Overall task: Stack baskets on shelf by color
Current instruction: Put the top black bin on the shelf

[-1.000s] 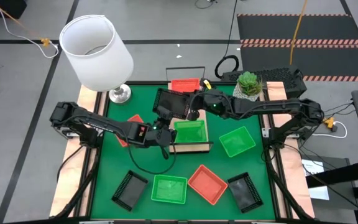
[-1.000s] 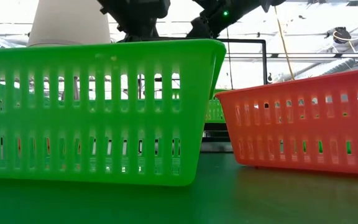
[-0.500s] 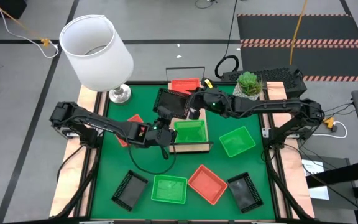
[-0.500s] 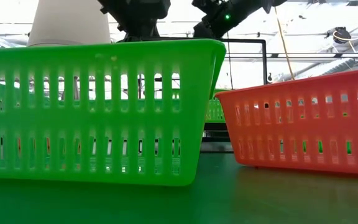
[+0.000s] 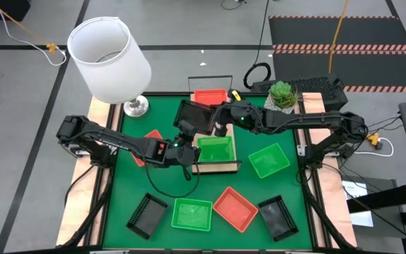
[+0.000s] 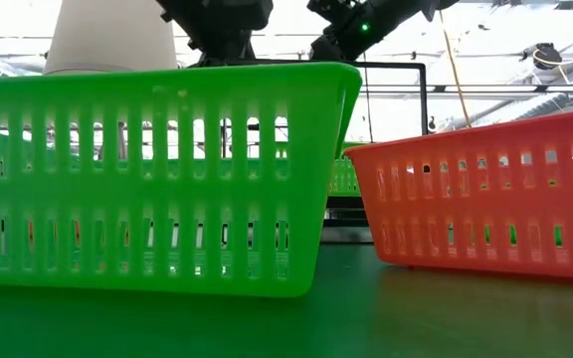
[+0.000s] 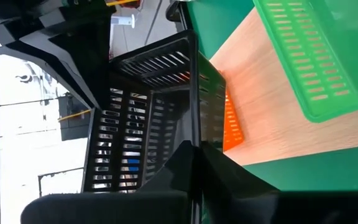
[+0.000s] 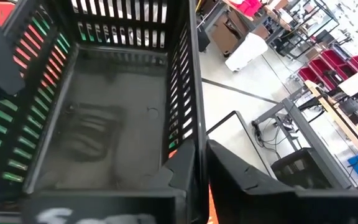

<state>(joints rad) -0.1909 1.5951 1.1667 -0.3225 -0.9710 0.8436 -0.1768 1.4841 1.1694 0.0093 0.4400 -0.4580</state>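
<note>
Left pincer (image 5: 182, 136): in our wrist view its fingers are pinched on one wall of a black basket (image 5: 194, 115), on the side of the shelf's middle.

Right pincer (image 5: 219, 127): from the wrist view we see its fingers straddling the opposite wall of the same black basket; whether they clamp it or have just let go, we cannot tell.

Black basket: we see it tilted and held up over the shelf (image 5: 229, 150), between the shelf's orange-red basket and its green one.

Shelf load: an orange-red basket (image 5: 210, 97) sits at the shelf's far end, a bright green basket (image 5: 216, 150) at its near end.

Loose baskets near the shelf: a green one (image 5: 268, 160) lies just beside the shelf, toward the right arm; another orange-red one (image 5: 149, 141) shows partly under the left arm.

Loose baskets well apart from the shelf: along the counter's (image 5: 132, 185) front edge we count a black one (image 5: 147, 214), a green one (image 5: 192, 214), an orange-red one (image 5: 235, 208) and a second black one (image 5: 280, 216).

Step in hand: we judge this to be the two-armed placing of the first black basket on the shelf's middle spot.

Next move: we think the basket must be levelled and lowered flat between its two neighbours, and both pincers should free the walls only once it rests on the wood.
</note>
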